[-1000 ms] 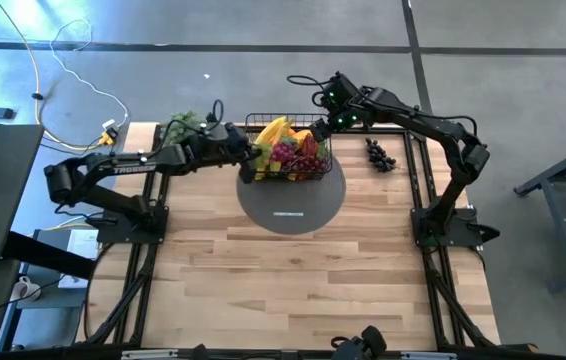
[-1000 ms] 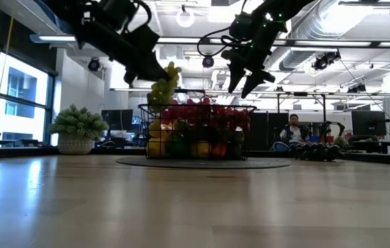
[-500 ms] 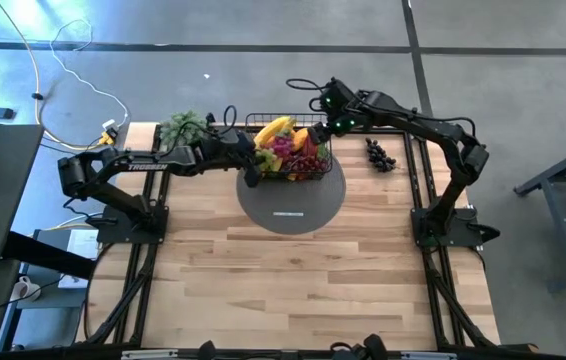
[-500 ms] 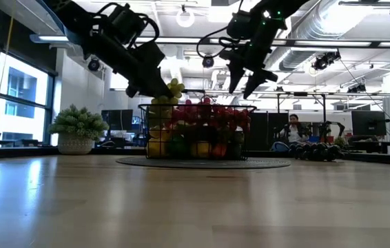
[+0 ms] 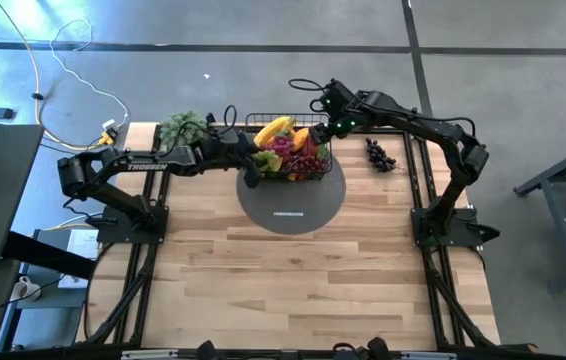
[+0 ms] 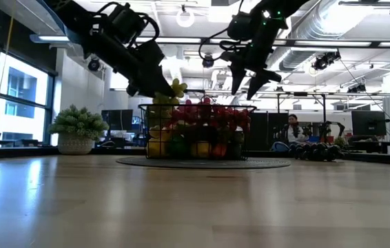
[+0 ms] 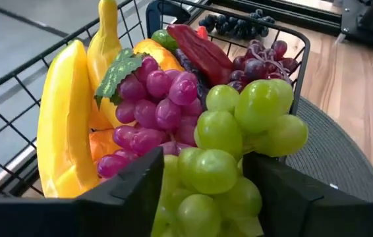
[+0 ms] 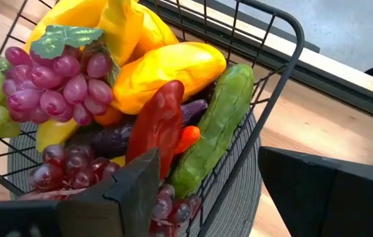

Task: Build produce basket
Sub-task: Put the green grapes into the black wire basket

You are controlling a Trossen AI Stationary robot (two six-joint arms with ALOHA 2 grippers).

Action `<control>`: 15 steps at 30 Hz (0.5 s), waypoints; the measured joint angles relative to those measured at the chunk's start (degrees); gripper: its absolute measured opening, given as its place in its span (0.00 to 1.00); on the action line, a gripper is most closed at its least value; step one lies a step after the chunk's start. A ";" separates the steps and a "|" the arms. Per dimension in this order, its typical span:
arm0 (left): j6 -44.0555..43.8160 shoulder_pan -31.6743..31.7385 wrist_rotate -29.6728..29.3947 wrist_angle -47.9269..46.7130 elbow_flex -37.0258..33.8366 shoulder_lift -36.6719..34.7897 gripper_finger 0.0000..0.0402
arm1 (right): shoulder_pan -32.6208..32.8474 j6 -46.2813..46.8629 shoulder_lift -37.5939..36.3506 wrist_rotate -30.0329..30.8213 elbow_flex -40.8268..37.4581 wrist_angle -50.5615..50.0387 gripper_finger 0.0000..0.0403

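The left gripper (image 7: 203,197) is letting go of a bunch of green toy grapes (image 7: 239,138) just above the near rim of the black wire-mesh basket (image 7: 292,39) — already heaped with fruit. The right gripper (image 8: 200,197) is hovering partly open and empty over the opposite side — so the drop is the left arm's.

— What sort of place?
— A robotics lab or open workshop. Bare ducts (image 6: 360,27) and lamps overhead, grey concrete floor (image 5: 263,40) with loose cables (image 5: 53,70).
— Anything else pointing that way?
— Wooden table (image 5: 293,280) on a black metal frame, monitors (image 6: 371,122) and a seated person (image 6: 293,131) at the back, big windows (image 6: 16,96), potted plant (image 6: 76,127).
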 joint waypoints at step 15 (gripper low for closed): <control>-0.52 0.38 0.00 -17.43 11.06 -0.04 0.62 | 0.00 2.90 0.00 0.02 0.00 -2.88 0.59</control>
